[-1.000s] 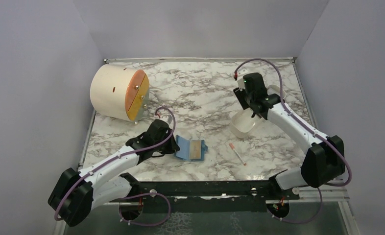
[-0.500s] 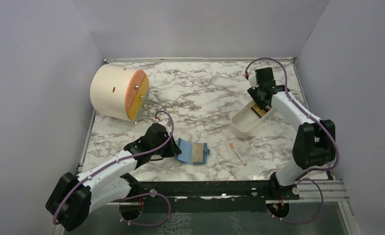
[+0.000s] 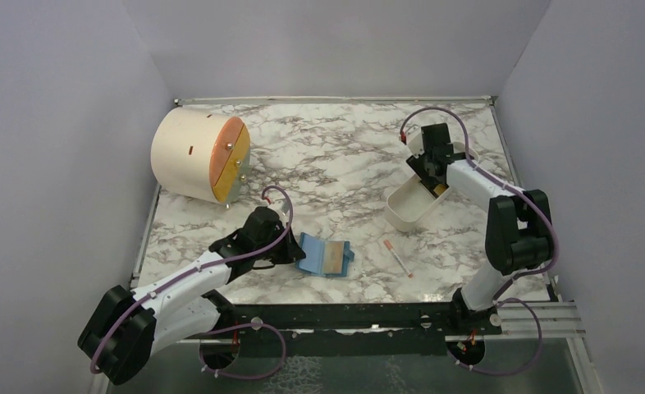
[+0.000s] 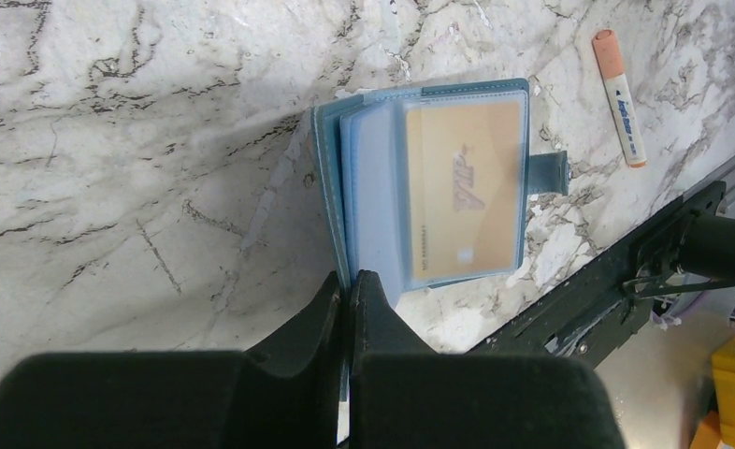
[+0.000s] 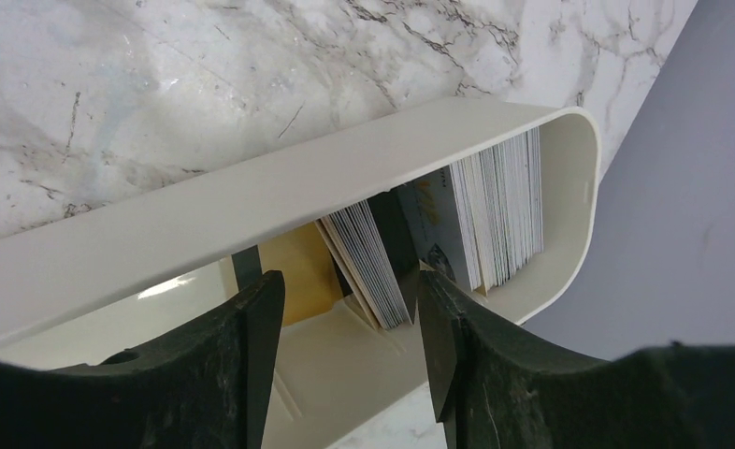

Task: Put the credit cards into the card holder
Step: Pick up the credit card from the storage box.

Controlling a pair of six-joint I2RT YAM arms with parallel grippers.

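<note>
I'm in a lab test cell: plain grey walls (image 3: 57, 123) box in a marble tabletop (image 3: 336, 156), black mounting rail (image 3: 344, 316) at its near edge.

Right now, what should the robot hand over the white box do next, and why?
Probably lower the right gripper a little and close on one of the credit cards: its jaws stand open astride cards upright in the white tray, and the left gripper holds the card holder open.

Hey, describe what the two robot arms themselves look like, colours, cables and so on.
They match. The left arm and right arm have white link shells between bulky black joint housings. A thin purple cable runs loosely along each, ending in a small red plug near the wrist. The jaws are matte black, tapering to narrow tips.
</note>
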